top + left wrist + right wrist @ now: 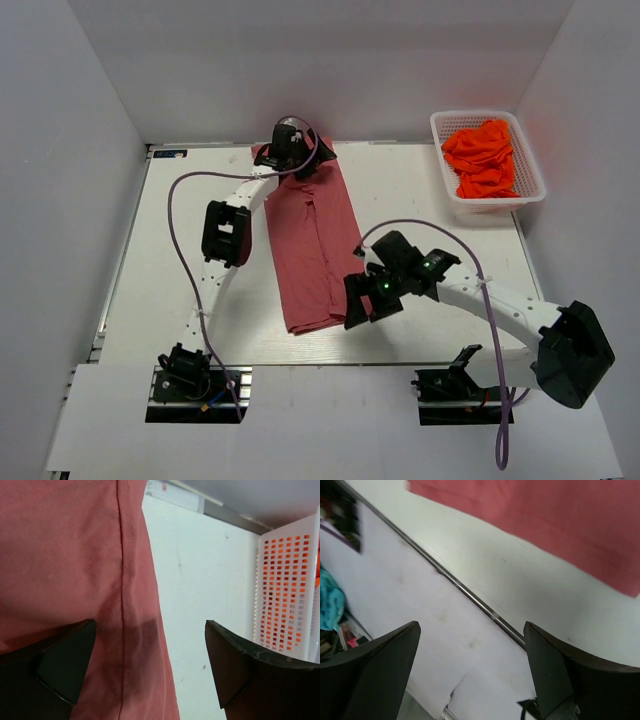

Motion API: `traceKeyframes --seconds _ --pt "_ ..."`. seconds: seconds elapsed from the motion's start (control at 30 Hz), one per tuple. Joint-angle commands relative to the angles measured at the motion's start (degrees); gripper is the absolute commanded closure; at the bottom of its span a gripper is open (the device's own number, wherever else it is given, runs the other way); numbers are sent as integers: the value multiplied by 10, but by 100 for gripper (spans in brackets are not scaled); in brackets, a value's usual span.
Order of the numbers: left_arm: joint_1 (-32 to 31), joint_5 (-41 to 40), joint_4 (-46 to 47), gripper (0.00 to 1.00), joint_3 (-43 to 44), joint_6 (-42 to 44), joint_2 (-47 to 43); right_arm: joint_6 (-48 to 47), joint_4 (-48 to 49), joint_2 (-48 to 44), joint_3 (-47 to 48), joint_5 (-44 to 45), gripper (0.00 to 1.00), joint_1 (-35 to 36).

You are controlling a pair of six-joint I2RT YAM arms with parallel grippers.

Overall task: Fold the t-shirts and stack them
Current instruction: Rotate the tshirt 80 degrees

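Note:
A rose-red t-shirt (313,245) lies on the white table (430,260), folded into a long narrow strip running from far to near. My left gripper (297,160) is at the strip's far end and stands open. In the left wrist view the red cloth (65,565) fills the left side, and its right edge passes between the open fingers of the left gripper (150,665). My right gripper (368,310) hovers open just right of the strip's near end. In the right wrist view the right gripper (472,670) holds nothing, and the red cloth (550,520) lies beyond it. Bright orange t-shirts (482,158) sit crumpled in a basket.
The white perforated basket (476,114) stands at the table's far right corner and shows at the right of the left wrist view (285,590). A metal strip (470,597) marks the table's near edge under the right gripper. White walls enclose three sides.

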Motion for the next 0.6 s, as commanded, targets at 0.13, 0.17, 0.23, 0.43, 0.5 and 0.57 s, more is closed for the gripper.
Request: traceKeyframes --seconds 0.13,0.17,0.23,0.43,0.5,0.57 --pt "-6 -6 122 0 11 -21 9 8 5 -19 57 -21 10 2" --pt "-6 0 122 0 23 -15 9 6 1 -22 62 1 10 0" --pt "-13 17 135 0 32 0 10 22 -5 -33 71 60 10 -1" --pt "-13 -6 91 0 0 75 -139 84 18 -74 54 186 10 -5" --pt "-13 -6 50 0 0 105 -179 97 29 -72 45 202 10 -6" --pt "-13 16 7 0 -34 116 -253 107 23 -65 46 226 10 -10"
